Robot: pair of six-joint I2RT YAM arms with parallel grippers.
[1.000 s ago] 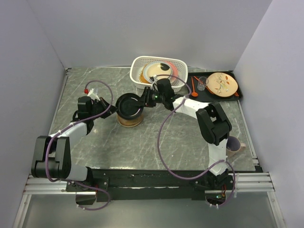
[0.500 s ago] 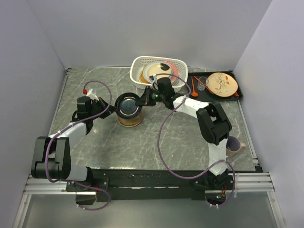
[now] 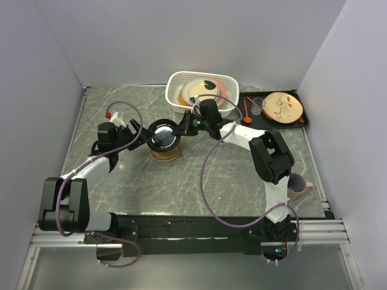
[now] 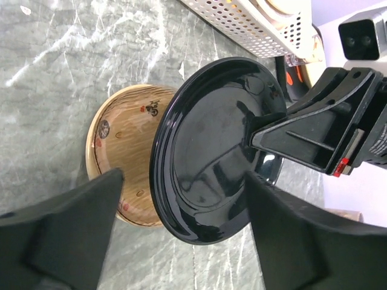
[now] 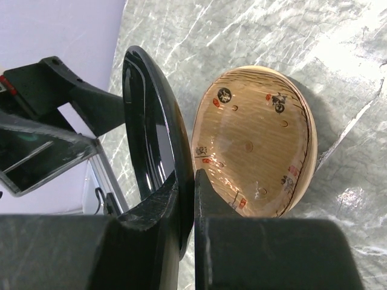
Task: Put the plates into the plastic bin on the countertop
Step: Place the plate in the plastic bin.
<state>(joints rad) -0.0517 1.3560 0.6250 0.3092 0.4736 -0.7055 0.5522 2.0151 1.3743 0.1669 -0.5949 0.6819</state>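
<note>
The countertop (image 3: 121, 181) runs wall to wall, its widest bare stretch lying between the arm bases and the tan plate (image 4: 121, 151); the plastic bin (image 3: 174, 84) sits at the far edge with plates (image 3: 202, 90) stacked inside, just left of a black tray (image 3: 305, 121); the black plate (image 4: 211, 151) hangs tilted over the tan plate (its small printed marks are too tiny to read), near the bin's front wall; the right gripper (image 5: 184, 193) is clamped on the black plate's rim; the left gripper (image 3: 144, 134) is spread wide and holds nothing, its fingers (image 4: 66, 229) flanking the black plate's edge.
</note>
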